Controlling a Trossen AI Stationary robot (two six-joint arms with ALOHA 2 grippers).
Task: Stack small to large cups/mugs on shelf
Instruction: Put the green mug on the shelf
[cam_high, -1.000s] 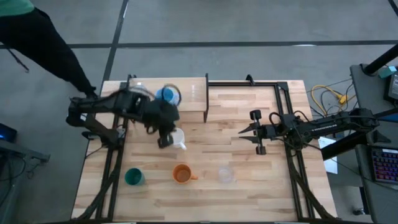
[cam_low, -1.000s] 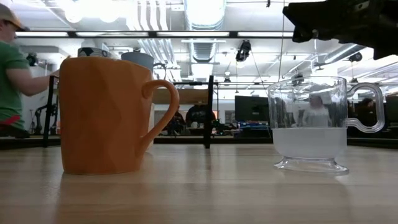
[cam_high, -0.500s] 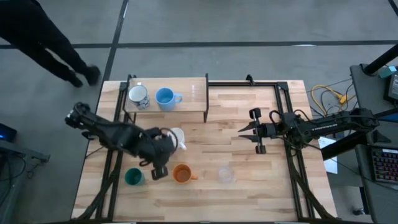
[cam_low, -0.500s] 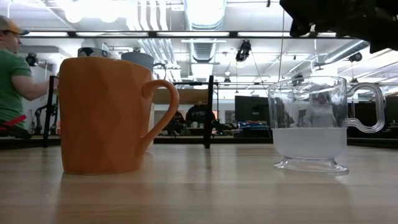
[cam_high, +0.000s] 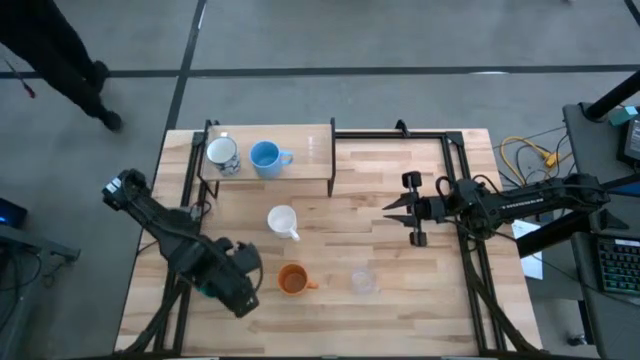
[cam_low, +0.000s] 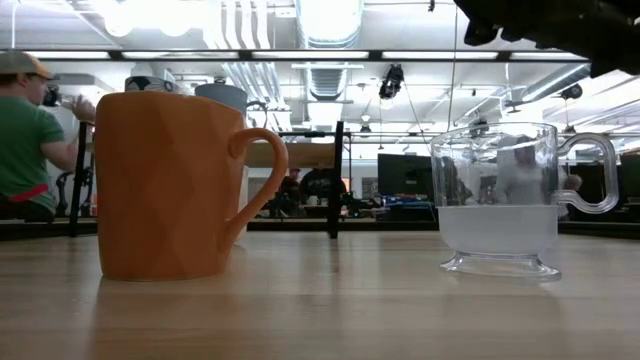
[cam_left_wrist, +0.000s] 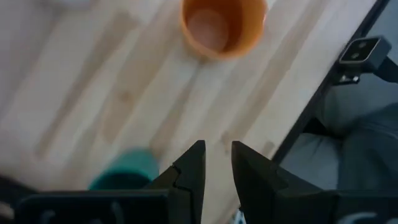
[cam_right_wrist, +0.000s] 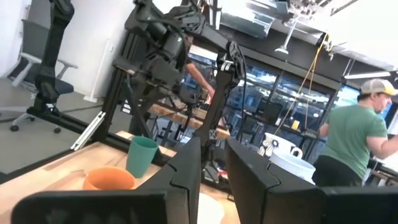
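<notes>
The tabletop (cam_high: 380, 190) is light butcher-block wood of narrow jointed strips, with a smooth satin finish. The small rectangular shelf (cam_high: 312, 140) is a light-wood board on a black metal frame. The orange handled mug (cam_low: 170, 185) has a matt, faceted wall. The clear see-through cup (cam_low: 498, 195) is glossy and transparent, with a moulded foot. The white handled cup (cam_high: 283, 220) is smooth and glossy. The light blue cup (cam_high: 265, 156) appears smooth. The dark green cup (cam_right_wrist: 142, 155) has a matt, even surface. The left gripper's fingers (cam_left_wrist: 194, 168) and the right gripper's fingers (cam_right_wrist: 186, 168) are dark, matt and hard-edged.
</notes>
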